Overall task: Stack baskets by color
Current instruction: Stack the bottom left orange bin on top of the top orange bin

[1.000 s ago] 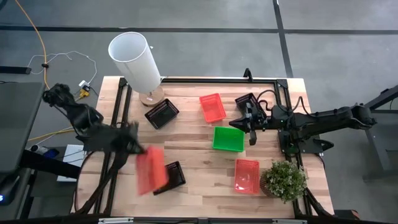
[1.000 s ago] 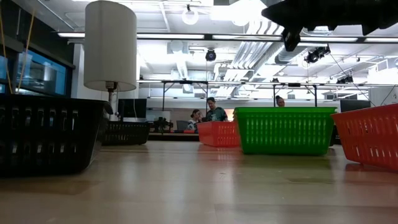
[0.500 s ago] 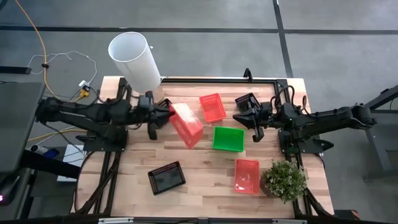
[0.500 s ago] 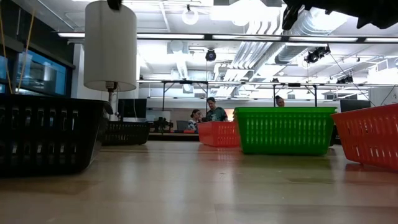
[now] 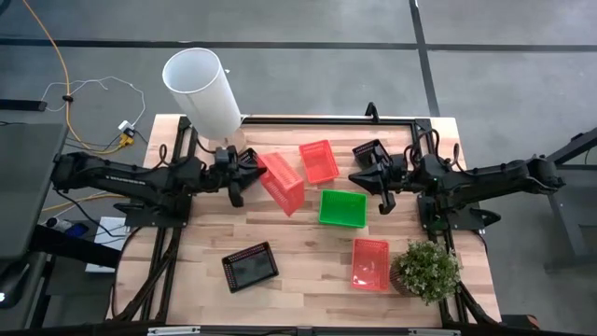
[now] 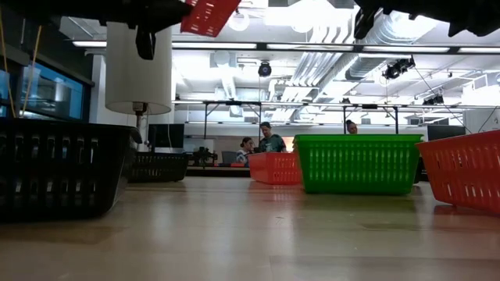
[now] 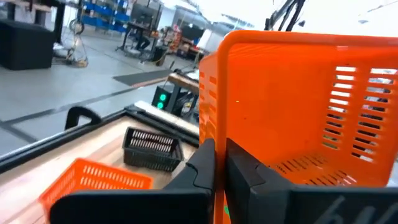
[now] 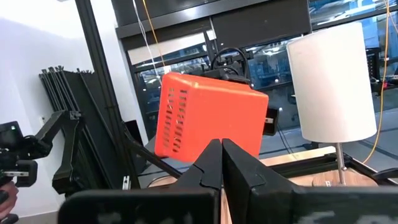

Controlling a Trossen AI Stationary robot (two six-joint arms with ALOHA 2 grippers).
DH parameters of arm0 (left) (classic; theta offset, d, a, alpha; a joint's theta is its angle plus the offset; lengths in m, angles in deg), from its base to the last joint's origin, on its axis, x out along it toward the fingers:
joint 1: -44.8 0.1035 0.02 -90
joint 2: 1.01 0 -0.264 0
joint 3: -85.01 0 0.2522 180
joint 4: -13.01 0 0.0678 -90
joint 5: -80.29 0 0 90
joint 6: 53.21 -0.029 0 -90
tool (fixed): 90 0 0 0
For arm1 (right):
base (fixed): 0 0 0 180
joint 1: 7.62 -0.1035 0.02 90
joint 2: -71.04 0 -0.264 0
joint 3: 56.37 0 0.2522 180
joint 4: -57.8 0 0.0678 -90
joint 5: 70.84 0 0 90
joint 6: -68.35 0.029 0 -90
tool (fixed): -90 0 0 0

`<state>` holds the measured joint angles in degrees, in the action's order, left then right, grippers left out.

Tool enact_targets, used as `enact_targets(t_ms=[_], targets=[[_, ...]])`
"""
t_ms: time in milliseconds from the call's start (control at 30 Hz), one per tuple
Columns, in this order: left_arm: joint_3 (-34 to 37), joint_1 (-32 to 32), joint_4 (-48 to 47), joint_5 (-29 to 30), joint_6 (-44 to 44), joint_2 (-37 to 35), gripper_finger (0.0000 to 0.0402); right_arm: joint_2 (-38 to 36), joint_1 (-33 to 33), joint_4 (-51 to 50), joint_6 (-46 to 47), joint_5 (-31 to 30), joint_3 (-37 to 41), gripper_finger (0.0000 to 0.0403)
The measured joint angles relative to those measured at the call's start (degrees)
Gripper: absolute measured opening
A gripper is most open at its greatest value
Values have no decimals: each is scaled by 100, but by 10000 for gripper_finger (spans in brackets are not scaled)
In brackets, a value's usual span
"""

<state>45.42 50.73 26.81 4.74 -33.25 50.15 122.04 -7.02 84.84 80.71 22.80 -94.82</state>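
Note:
My left gripper is shut on a red basket, held in the air over the table's middle left and tipped on its side. It also shows at the top of the low view as the red basket. My right gripper hovers shut with nothing in it, right of centre, above a black basket. Resting flat on the table are a red basket, a green basket, a second red basket and a black basket. Another black basket stands on the far side. My left gripper pinches one wall of the red basket at its rim between its two fingers. The fingers come in level from the table's left. The basket is lifted clear of the table and tipped on its side, its bottom facing the right arm.
A tall white cylinder on a round foot stands at the far left corner, close behind the left arm. A potted plant sits at the near right. Bare wood lies along the near left, around the black basket.
My left gripper has carried the red basket from the near left, by the black basket, toward the far edge and the table's middle. It has swung from slanting down to level, tipping the basket onto its side. My right gripper has tipped upward a little.

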Motion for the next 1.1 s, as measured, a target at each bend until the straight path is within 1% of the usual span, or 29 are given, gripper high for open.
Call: enact_targets(t_ms=[267, 333, 400, 500, 600, 667, 800, 967, 1100], targets=[[-11, 0, -48, 44, -11, 6, 0, 0, 0, -34, -2, 2, 0, 0], [-223, 6, -261, 262, 31, 140, 0, 0, 0, -22, -2, 2, 0, 0], [-565, 83, -635, 357, -103, 355, 0, 0, 0, 71, -10, 2, 0, 0], [-1341, 325, -1503, 278, -487, 801, 0, -2, 2, 172, -88, -8, 0, 0], [-2261, 683, -2862, 56, -991, 1431, 0, -2, 2, 331, -90, -10, 0, 0], [-2874, 968, -3587, -8, -1418, 1903, 0, -2, 2, 406, -107, -9, 0, 0], [-4018, 1569, -4305, -377, -2169, 2835, 0, -4, 2, 535, -107, 8, 0, 0], [-5338, 2013, -4858, -689, -3012, 4058, 0, -4, 2, 537, -89, 111, 0, 0], [-6343, 2255, -5918, -1000, -3580, 5012, 0, -4, 0, 539, -83, 118, 0, 0]])
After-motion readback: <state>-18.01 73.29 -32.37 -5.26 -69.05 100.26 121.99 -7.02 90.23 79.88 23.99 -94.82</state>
